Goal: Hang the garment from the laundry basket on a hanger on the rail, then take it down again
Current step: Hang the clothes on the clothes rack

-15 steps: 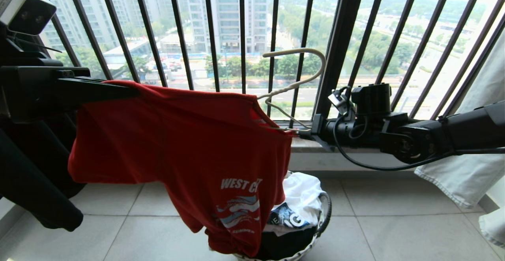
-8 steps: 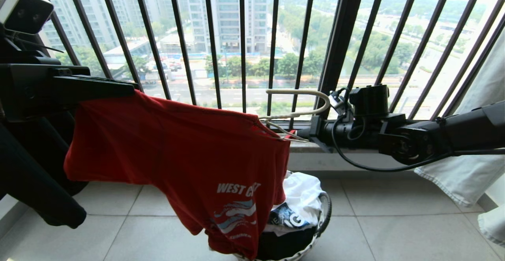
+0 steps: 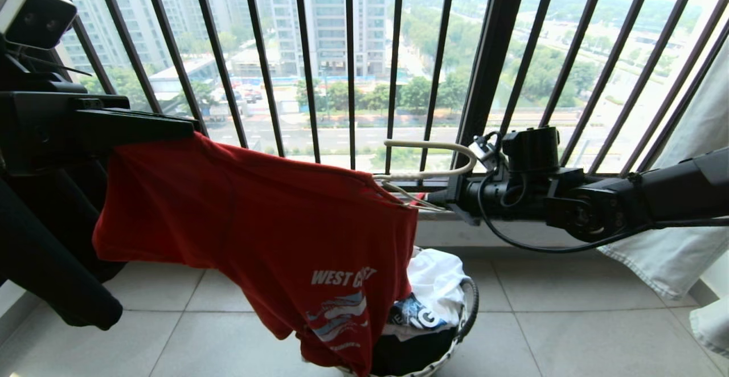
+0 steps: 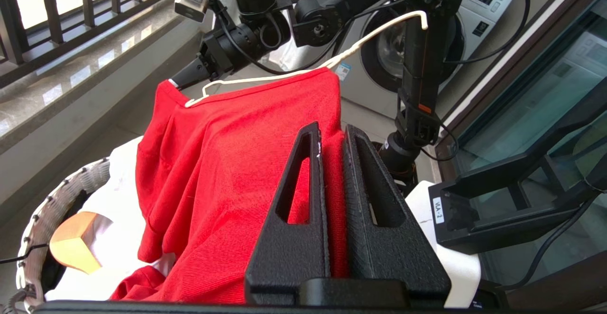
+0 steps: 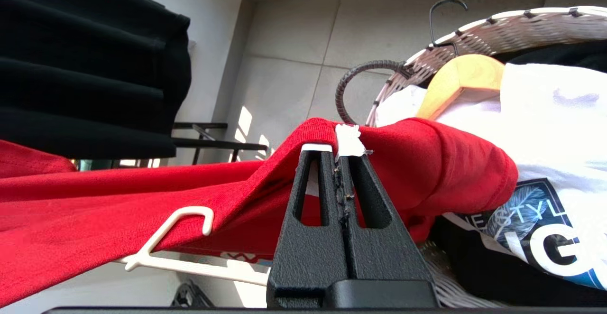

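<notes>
Garment (image 3: 256,217), the red T-shirt with the white "WEST" print, hangs stretched in the air between the two arms, its lower hem drooping over the laundry basket (image 3: 464,331) on the tiled floor. The left gripper (image 4: 332,138), on the left by the window bars, is clamped on a fold of the red cloth. The right gripper (image 5: 339,155) is pressed tight on the shirt's other end beside the off-white hanger (image 3: 433,163), whose hook lies nearly level above the shirt's collar. In the basket lie a white printed garment (image 3: 435,286) and a tan wooden hanger (image 5: 462,79).
</notes>
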You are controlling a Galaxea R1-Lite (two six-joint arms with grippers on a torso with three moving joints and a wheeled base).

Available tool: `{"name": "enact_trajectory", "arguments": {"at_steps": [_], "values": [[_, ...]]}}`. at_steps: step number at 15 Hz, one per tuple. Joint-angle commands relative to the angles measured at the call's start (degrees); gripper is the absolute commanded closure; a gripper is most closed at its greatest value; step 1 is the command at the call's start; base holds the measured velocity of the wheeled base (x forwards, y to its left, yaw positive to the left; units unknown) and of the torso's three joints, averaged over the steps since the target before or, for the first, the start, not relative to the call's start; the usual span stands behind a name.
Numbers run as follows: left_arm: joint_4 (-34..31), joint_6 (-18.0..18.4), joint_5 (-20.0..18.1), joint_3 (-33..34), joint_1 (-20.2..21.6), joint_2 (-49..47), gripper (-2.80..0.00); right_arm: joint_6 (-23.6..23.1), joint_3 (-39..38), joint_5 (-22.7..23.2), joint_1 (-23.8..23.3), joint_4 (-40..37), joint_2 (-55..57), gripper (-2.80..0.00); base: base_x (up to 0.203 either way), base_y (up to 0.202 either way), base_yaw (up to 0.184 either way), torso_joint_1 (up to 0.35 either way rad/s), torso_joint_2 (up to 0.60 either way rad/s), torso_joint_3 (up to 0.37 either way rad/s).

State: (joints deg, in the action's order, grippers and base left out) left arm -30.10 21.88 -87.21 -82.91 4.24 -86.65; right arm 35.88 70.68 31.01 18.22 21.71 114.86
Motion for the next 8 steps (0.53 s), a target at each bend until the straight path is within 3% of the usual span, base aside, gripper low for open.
{"name": "enact_trajectory", "arguments": {"at_steps": [1,8], "values": [[-0.14,0.09,-0.45,-0.06,0.2,0.08,0.0,-0.76,-1.23,1.07,0.56,0.17,-0.06,0.0,0.0,0.0,0.0,0.0,0.0,0.0],[-0.14,-0.35,-0.45,-0.24,1.03,0.61,0.0,-3.86,-2.48,7.78,0.77,-0.24,0.01,0.0,0.0,0.0,0.0,0.0,0.0,0.0]]}}
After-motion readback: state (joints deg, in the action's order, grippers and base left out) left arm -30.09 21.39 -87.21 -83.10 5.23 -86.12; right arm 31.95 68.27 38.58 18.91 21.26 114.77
